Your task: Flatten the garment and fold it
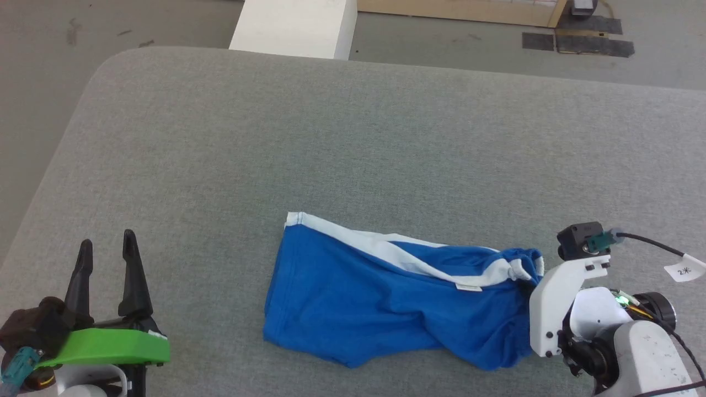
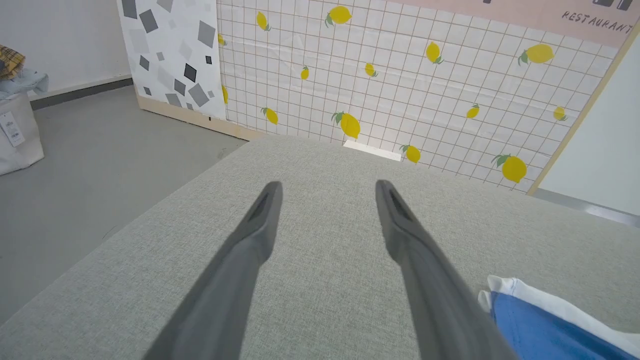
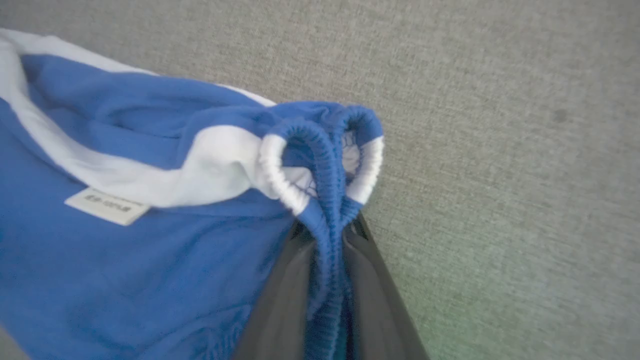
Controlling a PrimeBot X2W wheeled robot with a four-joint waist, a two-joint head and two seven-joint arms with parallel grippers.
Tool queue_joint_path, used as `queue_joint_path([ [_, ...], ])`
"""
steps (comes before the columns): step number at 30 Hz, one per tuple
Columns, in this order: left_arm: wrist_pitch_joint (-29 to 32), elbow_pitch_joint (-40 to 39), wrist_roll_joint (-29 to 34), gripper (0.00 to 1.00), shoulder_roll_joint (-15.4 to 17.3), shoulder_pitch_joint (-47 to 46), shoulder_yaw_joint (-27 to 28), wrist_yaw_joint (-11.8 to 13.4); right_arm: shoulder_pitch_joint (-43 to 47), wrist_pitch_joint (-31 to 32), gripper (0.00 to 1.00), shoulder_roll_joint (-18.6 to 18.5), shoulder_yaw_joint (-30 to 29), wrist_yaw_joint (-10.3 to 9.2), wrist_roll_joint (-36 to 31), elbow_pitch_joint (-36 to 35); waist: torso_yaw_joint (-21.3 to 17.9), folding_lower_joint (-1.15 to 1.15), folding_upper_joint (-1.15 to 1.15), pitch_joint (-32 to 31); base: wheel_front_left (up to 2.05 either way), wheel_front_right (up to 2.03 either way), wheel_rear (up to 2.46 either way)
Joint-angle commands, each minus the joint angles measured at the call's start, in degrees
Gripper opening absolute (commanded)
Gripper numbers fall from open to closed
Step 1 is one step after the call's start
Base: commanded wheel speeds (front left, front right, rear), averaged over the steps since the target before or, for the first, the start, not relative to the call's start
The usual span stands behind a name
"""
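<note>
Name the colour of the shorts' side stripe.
White stripe on blue shorts; right wrist view shows it best.

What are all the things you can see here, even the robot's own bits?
garment: one, bright blue with white stripes, on the table's near right part.
tag: one, white, on the garment.
table: one, grey, under the garment.
block: one, white, on the floor beyond the table.
lemon panel: one, white with yellow lemons, behind the table.
bag: one, white, on the floor.
left gripper: one, dark, open over bare table.
right gripper: one, dark, shut on the garment's waistband.
</note>
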Motion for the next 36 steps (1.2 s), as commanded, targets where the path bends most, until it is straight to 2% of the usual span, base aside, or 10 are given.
queue_joint_path([
  [1, -0.2, 0.3, 0.8, 1.0, -0.6, -0.9, 0.3, -0.4, 0.3, 0.4, 0.0, 0.2, -0.8, -0.09, -0.3, 1.7, -0.6, 0.0, 0.0, -0.4, 0.0, 0.0, 0.0],
  [6, -0.2, 1.1, 1.6, 1.0, -1.2, -0.8, 1.1, -1.3, -1.5, 2.6, 0.0, 0.2, -8.1, -0.09, -4.2, 0.0, -1.6, 0.0, 0.0, -1.2, 0.0, 0.0, 0.0],
  [11, -0.2, 1.8, 2.6, 1.0, -1.6, -1.0, 1.1, -1.8, -2.2, 6.6, 0.0, -2.9, -14.8, -0.09, -7.9, -1.5, -1.9, 0.0, 0.0, -1.6, 0.0, 0.0, 0.0],
  [15, -0.2, 2.3, 2.9, 1.0, -1.8, -1.0, 1.2, -2.1, -2.4, 8.7, 0.0, -4.6, -17.1, -0.09, -9.8, -2.2, -2.1, 0.0, 0.0, -2.0, 0.0, 0.0, 0.0],
  [20, -0.2, 2.7, 3.2, 1.0, -2.1, -0.4, 1.5, -2.4, -1.3, 12.1, 0.0, -5.0, -12.8, -0.09, -9.3, -7.0, -2.3, 0.0, 0.0, -3.1, 0.0, 0.0, 0.0],
  [24, -0.2, 2.7, 3.6, 1.0, -2.4, -0.1, 1.4, -2.6, 1.1, 22.2, 0.0, -5.5, -7.1, -0.09, -3.4, -14.1, -2.2, 0.0, 0.0, -3.8, 0.0, 0.0, 0.0],
  [27, -0.2, 2.7, 3.6, 1.0, -2.7, -0.1, 1.3, -2.7, 1.8, 27.9, 0.0, -3.7, -5.8, -0.09, 2.9, -20.0, -2.0, 0.0, 0.0, -4.2, 0.0, 0.0, 0.0],
  [31, -0.2, 2.7, 3.5, 1.0, -3.2, -0.3, 1.0, -2.8, 1.3, 28.4, 0.0, -0.9, -4.3, -0.09, 9.0, -24.7, -1.6, 0.0, 0.0, -4.2, 0.0, 0.0, 0.0],
  [36, -0.2, 2.8, 3.6, 1.0, -3.5, -0.5, 0.3, -3.0, 0.3, 23.6, 0.0, 0.1, -0.7, -0.09, 12.8, -21.6, -0.7, 0.0, 0.0, -4.0, 0.0, 0.0, 0.0],
])
